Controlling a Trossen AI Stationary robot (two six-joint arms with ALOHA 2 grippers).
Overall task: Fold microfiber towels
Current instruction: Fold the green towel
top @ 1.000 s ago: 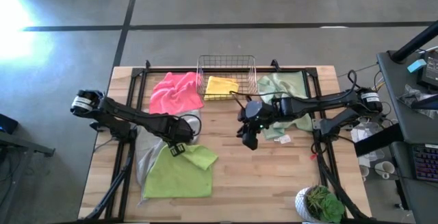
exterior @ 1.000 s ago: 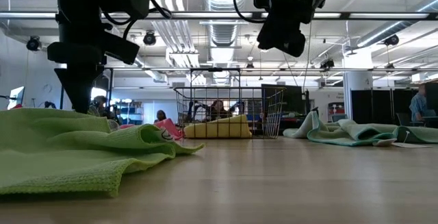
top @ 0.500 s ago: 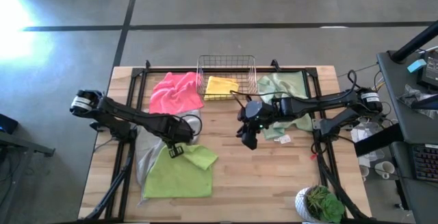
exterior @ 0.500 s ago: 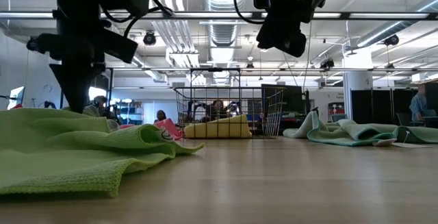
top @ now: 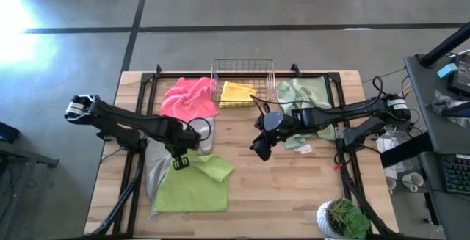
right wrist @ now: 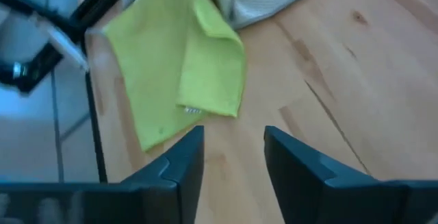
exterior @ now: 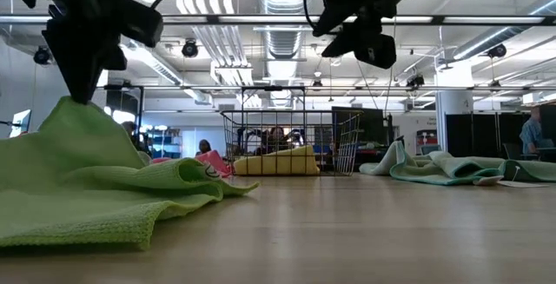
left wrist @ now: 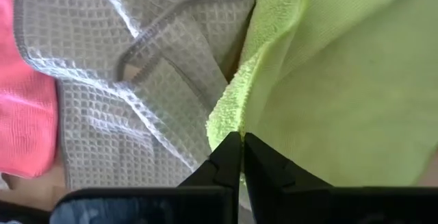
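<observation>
Since a second ago, left gripper point(left wrist: 241, 142) clamped on lime green towel point(top: 192, 187) edge and lifted it; right gripper point(right wrist: 233, 157) now spread, empty, mid-table.

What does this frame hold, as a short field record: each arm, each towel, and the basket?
left gripper: fingers shut on an edge of the lime green towel, lifting it off the table
right gripper: fingers open, empty, above bare wood at mid-table
grey towel: beside the lime green towel, partly under it
pink towel: crumpled, left of the basket
yellow towel: inside the wire basket
sage green towel: crumpled, right of the basket
fold status: lime green towel partly folded over
</observation>
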